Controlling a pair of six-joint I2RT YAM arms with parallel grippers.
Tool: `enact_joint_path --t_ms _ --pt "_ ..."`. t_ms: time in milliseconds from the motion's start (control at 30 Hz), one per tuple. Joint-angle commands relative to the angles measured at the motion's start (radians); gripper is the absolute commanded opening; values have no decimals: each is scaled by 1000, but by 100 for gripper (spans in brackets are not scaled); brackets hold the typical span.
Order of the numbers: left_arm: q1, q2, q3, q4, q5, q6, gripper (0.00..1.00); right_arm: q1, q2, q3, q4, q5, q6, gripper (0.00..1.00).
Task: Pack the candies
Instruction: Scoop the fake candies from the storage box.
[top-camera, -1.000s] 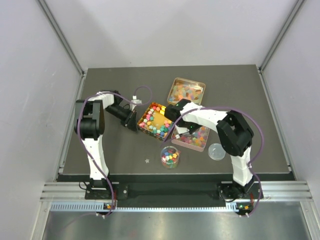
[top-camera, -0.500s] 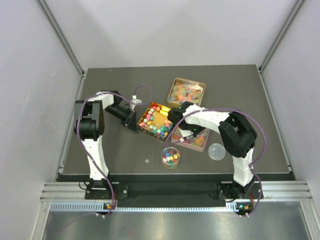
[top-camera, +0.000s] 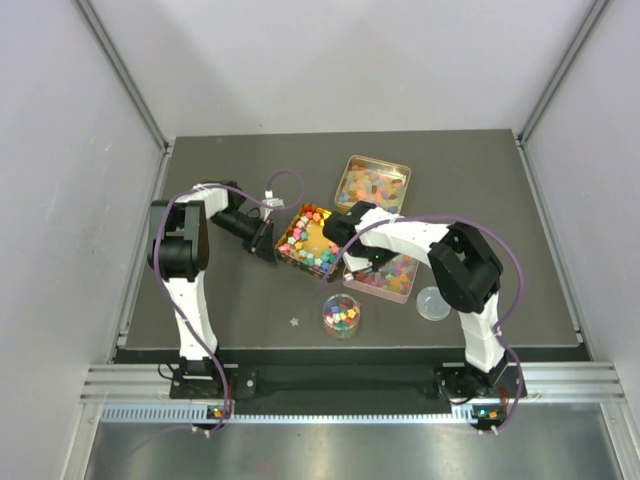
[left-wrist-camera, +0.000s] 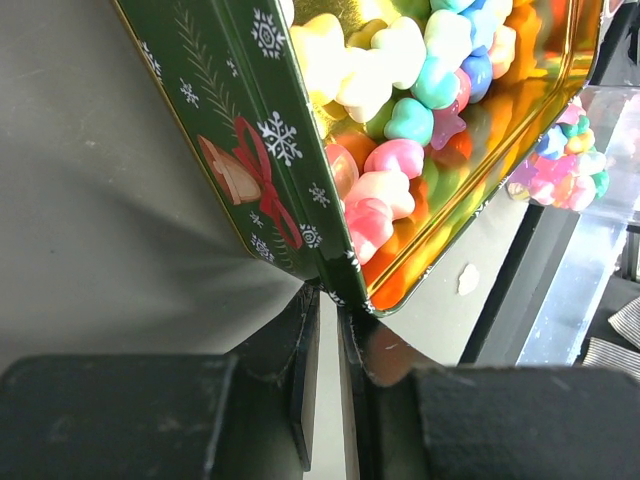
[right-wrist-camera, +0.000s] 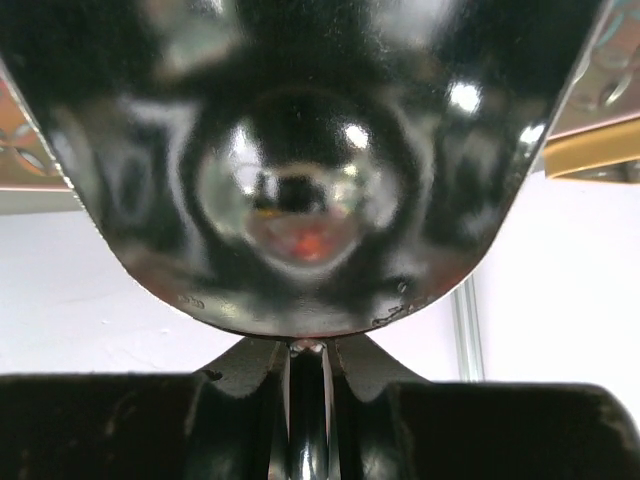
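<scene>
Spillage looked the likeliest trouble: the left claw (left-wrist-camera: 328, 340) was clamped on the corner wall of the green tin (left-wrist-camera: 250, 170), with candies (left-wrist-camera: 400, 100) heaped inside, and a slip could scatter them. Beside that tin's right side, the right claw (right-wrist-camera: 305, 385) was closed on a black scoop (right-wrist-camera: 300, 150). Bare counter (top-camera: 230, 300) lay leftward; the cup (top-camera: 325, 312) and pink tin (top-camera: 405, 290) crowded the right.

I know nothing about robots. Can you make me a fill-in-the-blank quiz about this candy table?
The left gripper grips the green tin by its ____.
The right gripper is shut on a shiny spoon coloured ____.
The number of tins holding candies on the table is ____.
The lid lies to the ____ of the clear cup.
Missing words: corner; black; three; right.
</scene>
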Motion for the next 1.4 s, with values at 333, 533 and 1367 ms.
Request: enact_joint_path --t_ms 333,533,1367 --pt "-13 -44 9 40 43 -38 17 23 -20 16 43 -279 3 0" --pt "-18 -35 27 26 24 -50 17 -19 -8 10 95 -414 43 0" --pt "-24 -21 164 -66 -83 -142 17 -168 -236 -195 438 -738 46 0"
